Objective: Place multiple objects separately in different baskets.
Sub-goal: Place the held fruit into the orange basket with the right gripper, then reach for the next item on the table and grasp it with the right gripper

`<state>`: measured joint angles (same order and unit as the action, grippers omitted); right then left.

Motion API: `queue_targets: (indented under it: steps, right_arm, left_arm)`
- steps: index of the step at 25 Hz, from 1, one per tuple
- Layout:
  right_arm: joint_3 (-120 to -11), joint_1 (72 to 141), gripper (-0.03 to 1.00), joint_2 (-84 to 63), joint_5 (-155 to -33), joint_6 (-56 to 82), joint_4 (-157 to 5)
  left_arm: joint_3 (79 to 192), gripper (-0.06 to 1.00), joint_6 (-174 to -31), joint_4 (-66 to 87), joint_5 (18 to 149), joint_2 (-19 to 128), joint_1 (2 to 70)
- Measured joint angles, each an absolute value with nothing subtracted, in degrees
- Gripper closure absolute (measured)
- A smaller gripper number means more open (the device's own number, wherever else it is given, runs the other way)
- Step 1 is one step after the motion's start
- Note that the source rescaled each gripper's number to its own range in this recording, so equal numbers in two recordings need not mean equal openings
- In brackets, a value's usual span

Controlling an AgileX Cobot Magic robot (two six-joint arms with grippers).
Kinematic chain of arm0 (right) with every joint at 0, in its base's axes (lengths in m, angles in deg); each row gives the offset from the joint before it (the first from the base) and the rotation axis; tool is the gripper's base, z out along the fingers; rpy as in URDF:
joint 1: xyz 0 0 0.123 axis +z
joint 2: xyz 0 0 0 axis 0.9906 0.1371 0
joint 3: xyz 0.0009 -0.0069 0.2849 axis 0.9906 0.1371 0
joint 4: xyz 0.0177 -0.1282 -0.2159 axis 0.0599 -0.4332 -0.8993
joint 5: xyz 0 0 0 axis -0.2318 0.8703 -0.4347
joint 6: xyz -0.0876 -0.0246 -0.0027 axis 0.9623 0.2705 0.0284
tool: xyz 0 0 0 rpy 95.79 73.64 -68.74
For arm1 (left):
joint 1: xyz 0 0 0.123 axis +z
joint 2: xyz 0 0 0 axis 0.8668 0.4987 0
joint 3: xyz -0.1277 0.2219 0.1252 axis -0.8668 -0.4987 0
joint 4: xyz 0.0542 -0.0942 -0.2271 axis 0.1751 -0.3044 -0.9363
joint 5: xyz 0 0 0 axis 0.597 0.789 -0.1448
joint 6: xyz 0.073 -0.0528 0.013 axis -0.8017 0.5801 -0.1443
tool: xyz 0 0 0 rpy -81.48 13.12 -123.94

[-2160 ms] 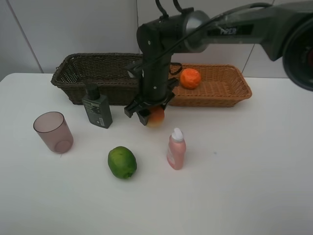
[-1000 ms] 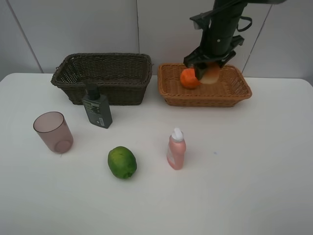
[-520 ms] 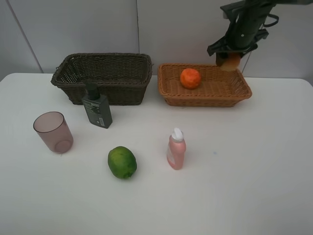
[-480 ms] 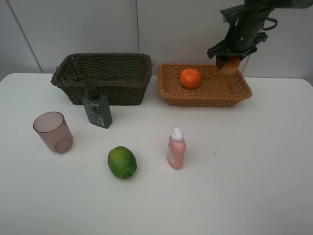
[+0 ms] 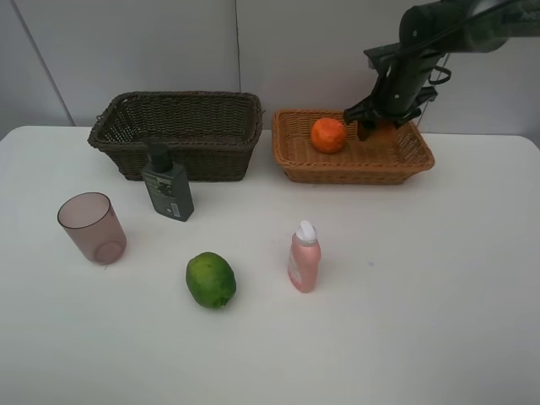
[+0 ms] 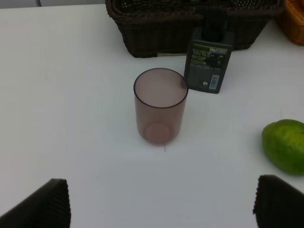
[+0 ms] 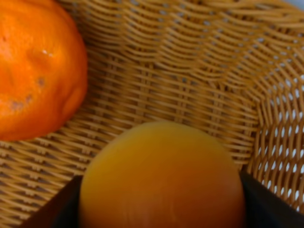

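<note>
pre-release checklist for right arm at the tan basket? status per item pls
1. Grip on peach by right gripper: ok, jaws show either side of it.
2. Peach within tan basket: ok, wrist view shows weave ahead and beside it.
3. Clearance from orange: ok, bare weave shows between them.
4. Peach resting on the basket floor: cannot tell.
5. Left gripper open and away, over the table by the cup: ok.
6. Sorting finished: not ok; lime, pink bottle, pump bottle and cup are on the table.

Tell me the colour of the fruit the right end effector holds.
Yellow-orange, shading slightly redder on one side; the fruit shows best in the right wrist view.
</note>
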<state>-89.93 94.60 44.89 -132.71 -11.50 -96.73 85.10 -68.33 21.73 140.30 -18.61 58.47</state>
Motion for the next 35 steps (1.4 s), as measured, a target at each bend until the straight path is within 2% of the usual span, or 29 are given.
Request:
queue_targets:
  steps: [5,6,7,9,12,24,35]
  right_arm:
    - [-89.93,94.60,0.50,44.89,-133.42,-11.50,-94.42]
    - [-89.93,94.60,0.45,44.89,-133.56,-11.50,-93.92]
    - [-89.93,94.60,0.36,44.89,-133.74,-11.50,-93.36]
    - [-89.93,94.60,0.11,44.89,-133.78,-11.50,-93.06]
    - [-89.93,94.60,-0.01,44.89,-134.15,-11.50,-93.06]
    - [-89.93,95.37,-0.03,44.37,-136.30,-11.50,-93.06]
    - [-89.93,98.12,-0.03,36.85,-147.18,-11.50,-92.92]
  left_arm:
    - [85.10,-0.05,-68.33,21.73,140.30,-18.61,58.47]
    - [85.10,-0.05,-68.33,21.73,140.30,-18.61,58.47]
    - [85.10,-0.05,-68.33,21.73,140.30,-18.61,58.47]
    - [85.10,-0.05,-68.33,21.73,140.30,-18.61,58.47]
    - [85.10,-0.05,-68.33,21.73,140.30,-18.61,58.47]
    - [85.10,-0.05,-68.33,21.73,140.30,-18.61,58.47]
    - [85.10,-0.05,-68.33,21.73,140.30,-18.61,58.47]
